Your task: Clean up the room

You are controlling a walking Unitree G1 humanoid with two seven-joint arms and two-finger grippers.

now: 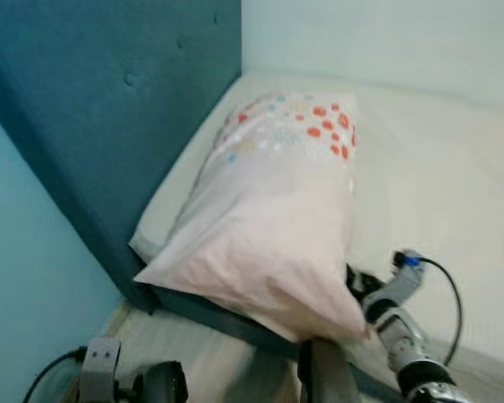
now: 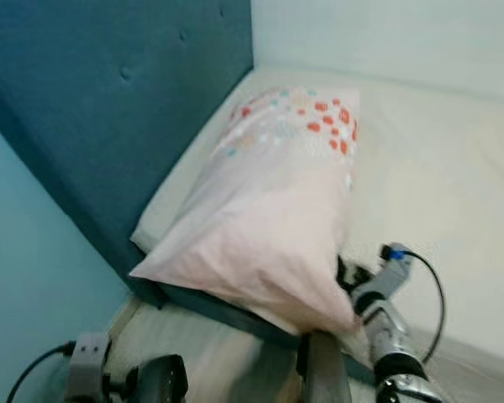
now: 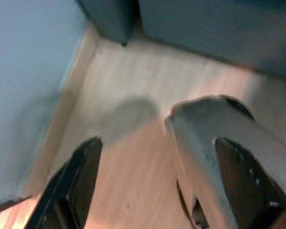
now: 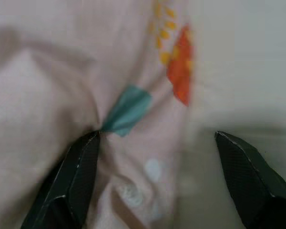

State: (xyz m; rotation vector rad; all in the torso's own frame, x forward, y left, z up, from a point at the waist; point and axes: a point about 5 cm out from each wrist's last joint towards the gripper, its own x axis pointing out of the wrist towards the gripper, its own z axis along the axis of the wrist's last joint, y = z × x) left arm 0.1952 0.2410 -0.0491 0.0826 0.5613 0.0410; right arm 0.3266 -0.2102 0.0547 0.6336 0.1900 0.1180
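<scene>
A pale pink pillow (image 1: 277, 218) with red, orange and teal spots at its far end lies on the cream mattress (image 1: 437, 168), along the blue headboard. Its near corner hangs over the bed's edge. My right gripper (image 4: 156, 138) is at that near corner, on the pillow's right side. It is open, one finger (image 4: 81, 171) touching the pink fabric and the other finger (image 4: 248, 171) over the sheet. The right arm (image 1: 395, 311) reaches in from the lower right. My left gripper (image 3: 157, 148) hangs open low above the wooden floor.
A padded blue headboard (image 1: 109, 92) rises at the left, with a light blue wall (image 1: 25, 277) beside it. Pale wooden floor (image 3: 128, 95) runs along the bed's dark base (image 1: 218, 315). A black cable (image 1: 454, 294) loops off my right wrist.
</scene>
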